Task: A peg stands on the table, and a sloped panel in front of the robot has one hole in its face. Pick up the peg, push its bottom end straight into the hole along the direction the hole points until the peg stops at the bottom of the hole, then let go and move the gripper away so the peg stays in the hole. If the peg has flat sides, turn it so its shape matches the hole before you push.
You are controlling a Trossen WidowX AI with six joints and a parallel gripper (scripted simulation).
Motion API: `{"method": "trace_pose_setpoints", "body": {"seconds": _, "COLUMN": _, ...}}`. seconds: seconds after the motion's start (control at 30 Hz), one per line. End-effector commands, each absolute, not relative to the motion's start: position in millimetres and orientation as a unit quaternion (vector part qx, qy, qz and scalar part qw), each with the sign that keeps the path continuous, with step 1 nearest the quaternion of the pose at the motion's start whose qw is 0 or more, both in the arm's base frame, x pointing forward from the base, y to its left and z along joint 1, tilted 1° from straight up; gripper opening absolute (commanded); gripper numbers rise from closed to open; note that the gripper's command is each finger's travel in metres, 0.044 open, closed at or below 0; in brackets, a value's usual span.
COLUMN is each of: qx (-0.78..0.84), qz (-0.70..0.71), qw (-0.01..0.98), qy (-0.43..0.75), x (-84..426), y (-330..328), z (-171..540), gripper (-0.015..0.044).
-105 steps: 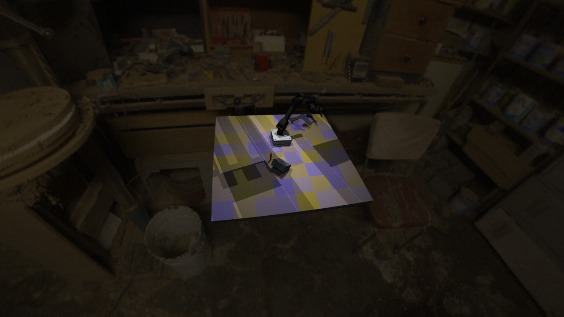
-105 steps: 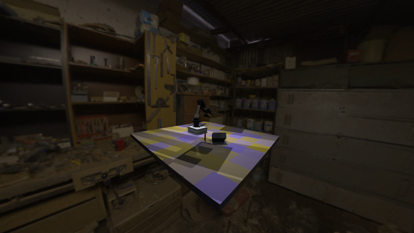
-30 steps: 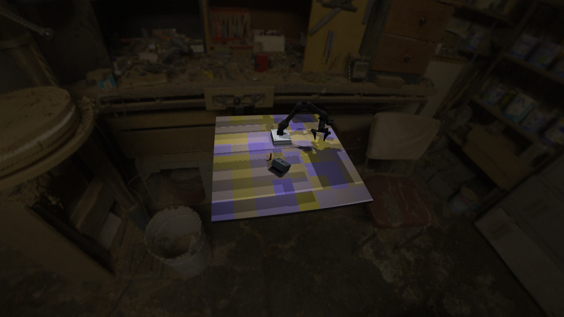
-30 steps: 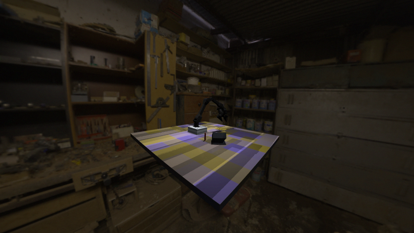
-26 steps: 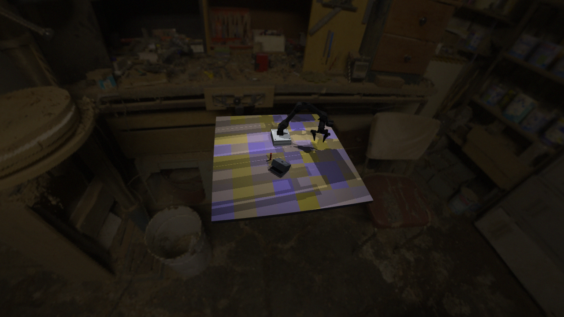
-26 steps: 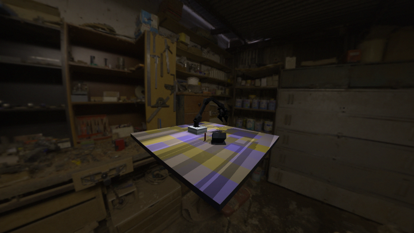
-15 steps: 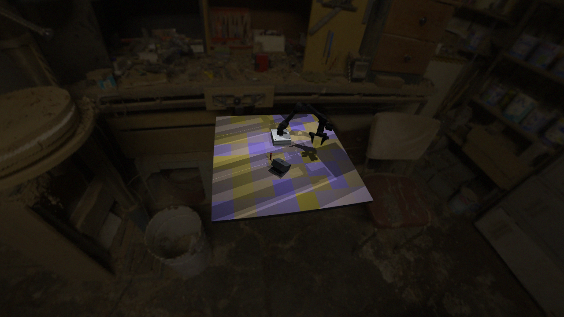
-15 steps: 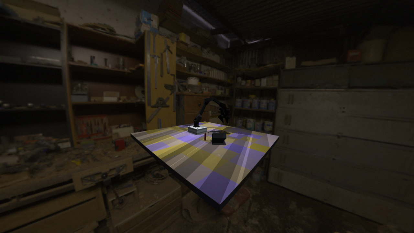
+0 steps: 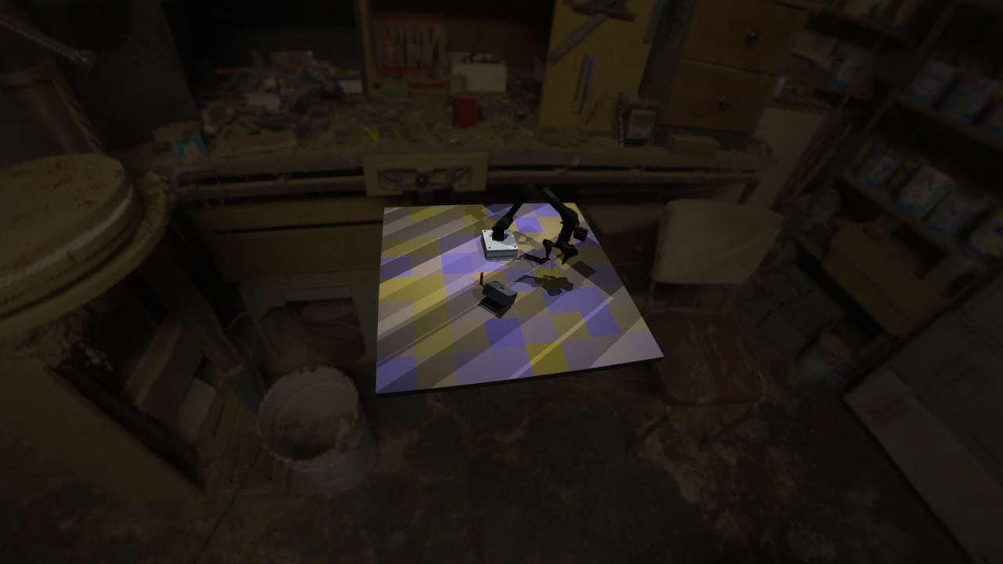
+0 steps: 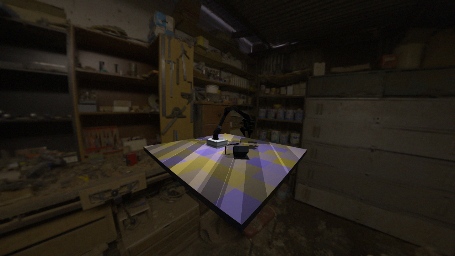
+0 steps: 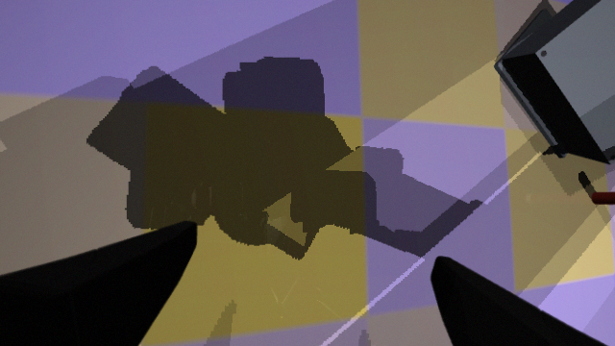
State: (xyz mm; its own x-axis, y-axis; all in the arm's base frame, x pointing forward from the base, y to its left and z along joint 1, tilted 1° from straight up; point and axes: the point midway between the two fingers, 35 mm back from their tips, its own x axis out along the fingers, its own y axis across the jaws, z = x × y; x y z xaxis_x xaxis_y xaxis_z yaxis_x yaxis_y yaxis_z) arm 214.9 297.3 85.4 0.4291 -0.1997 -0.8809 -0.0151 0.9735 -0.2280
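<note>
A thin dark red peg (image 9: 481, 278) (image 10: 225, 149) stands upright on the table. Only its end shows as a red peg (image 11: 604, 198) at the right edge of the wrist view. The dark grey sloped panel (image 9: 500, 294) (image 10: 240, 151) (image 11: 586, 58) stands close beside the peg. Its hole is too small to make out clearly. My gripper (image 9: 557, 258) (image 10: 247, 136) (image 11: 315, 250) is open and empty, pointing down above the table, away from both peg and panel. In the top view it is to their right and farther back.
The arm's white base (image 9: 499, 245) (image 10: 217, 143) stands on the table, behind the peg and panel in the top view. The checkered table (image 9: 428, 350) (image 10: 235, 198) carries shadows of the arm and light stripes. A cluttered workbench lies beyond the table.
</note>
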Motion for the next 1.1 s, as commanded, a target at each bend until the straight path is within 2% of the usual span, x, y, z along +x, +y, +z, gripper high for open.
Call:
{"method": "trace_pose_setpoints", "body": {"seconds": 0.0, "qx": -0.101, "qz": -0.057, "qw": 0.832, "qy": 0.542, "x": 223.4, "y": 285.7, "z": 86.5, "gripper": 0.0440}}
{"method": "trace_pose_setpoints", "body": {"seconds": 1.07, "qx": -0.109, "qz": -0.076, "qw": 0.783, "qy": 0.608, "x": 293.1, "y": 191.4, "z": 81.9, "gripper": 0.0440}}
